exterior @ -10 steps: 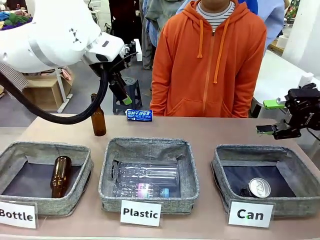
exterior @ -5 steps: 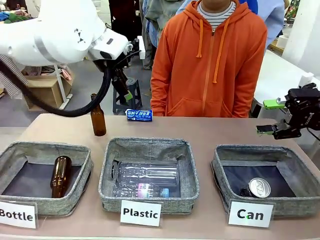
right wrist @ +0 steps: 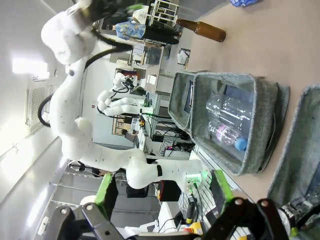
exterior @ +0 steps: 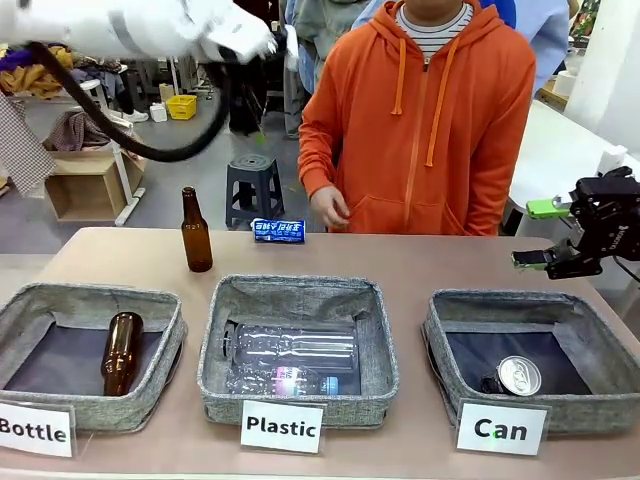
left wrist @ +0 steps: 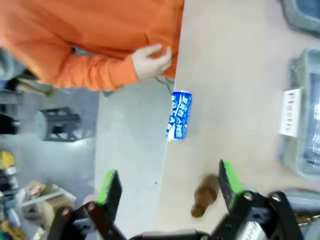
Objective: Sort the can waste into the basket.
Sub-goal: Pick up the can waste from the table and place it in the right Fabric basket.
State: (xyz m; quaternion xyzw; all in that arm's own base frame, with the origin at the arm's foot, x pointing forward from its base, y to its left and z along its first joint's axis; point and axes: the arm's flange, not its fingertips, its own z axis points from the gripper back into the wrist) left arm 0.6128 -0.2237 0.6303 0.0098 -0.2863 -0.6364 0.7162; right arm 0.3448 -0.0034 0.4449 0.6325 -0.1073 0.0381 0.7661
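Note:
A crushed blue can with white print lies at the table's far edge, in front of a person in an orange hoodie. From high above it, the left wrist view looks down on the blue can; my left gripper is open and holds nothing. In the grey basket marked "Can" lie a can with a silver round top and a dark can. My right gripper hangs open and holding nothing above the table's right edge, behind that basket; the right wrist view shows the gripper open too.
A brown bottle stands upright left of the blue can. The "Bottle" basket holds a brown bottle; the "Plastic" basket holds clear bottles. The person's hand hangs near the table's far edge. My left arm is raised at top left.
My left arm has lifted up and back, away from the standing bottle. The person's hand has come into view by the far edge. The right arm has not moved.

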